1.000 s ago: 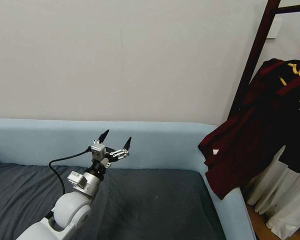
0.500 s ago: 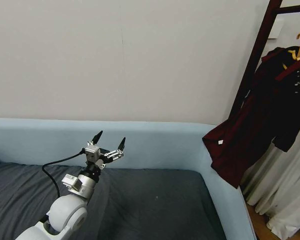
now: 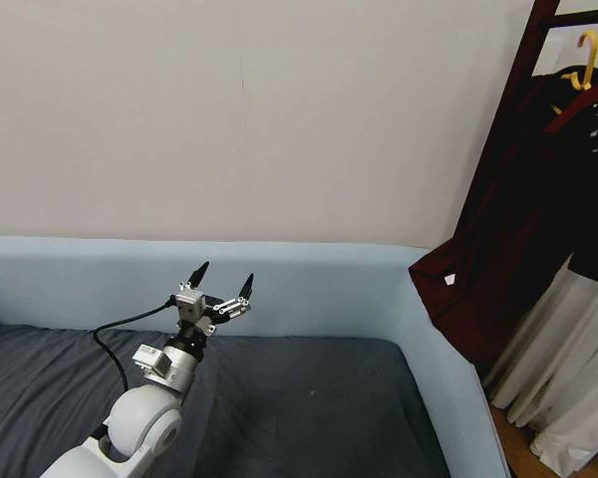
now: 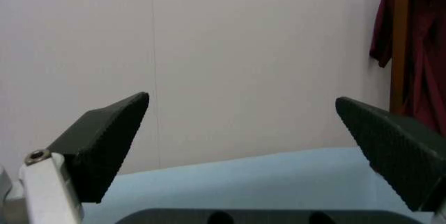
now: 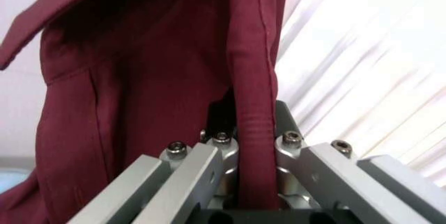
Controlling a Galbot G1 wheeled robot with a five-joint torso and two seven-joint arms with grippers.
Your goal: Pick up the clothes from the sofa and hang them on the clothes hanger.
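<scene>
One shirt (image 3: 498, 249) hanging vertically, right gripper (image 5: 254, 148) pinching, left gripper (image 3: 223, 277) spread

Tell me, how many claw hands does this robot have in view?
2. The left gripper, open, hovers over the sofa seat. The right gripper is shut on a fold of the red shirt beside the wooden rack.

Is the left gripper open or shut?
Open: the left gripper has its fingers spread wide apart above the sofa, with nothing between them.
</scene>
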